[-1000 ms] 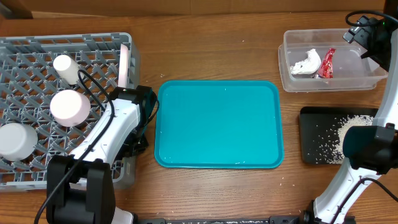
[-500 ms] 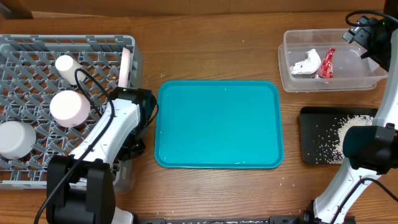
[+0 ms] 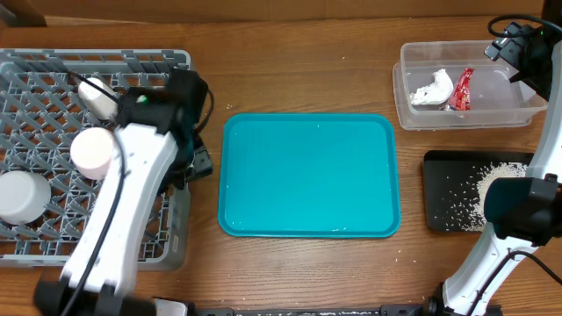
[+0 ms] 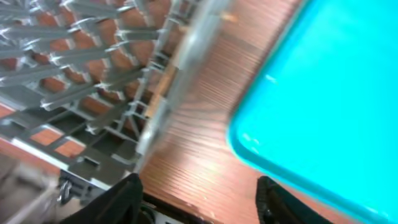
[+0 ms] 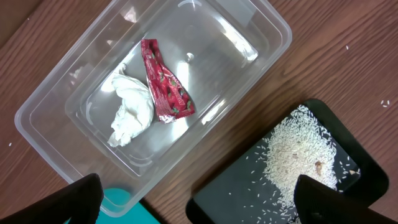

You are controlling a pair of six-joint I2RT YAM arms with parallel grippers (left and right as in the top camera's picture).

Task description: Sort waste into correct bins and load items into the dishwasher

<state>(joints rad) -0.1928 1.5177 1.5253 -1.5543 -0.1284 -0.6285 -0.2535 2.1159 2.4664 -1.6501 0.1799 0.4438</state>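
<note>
The grey dishwasher rack fills the left of the table. In it sit a small white cup, a round pale dish and a white round item. My left gripper hangs open and empty over the bare wood between the rack's edge and the teal tray. My right gripper stands wide open and empty above the bins. The clear tub holds the white napkin and red wrapper. The black tray holds rice crumbs.
The teal serving tray lies bare at the table's middle. The clear tub stands at the back right, with the black tray in front of it. My left arm crosses the rack's right side.
My left arm has swung up and back over the rack's right edge, covering the spot where a pale upright dish edge showed. The right arm has not moved.
</note>
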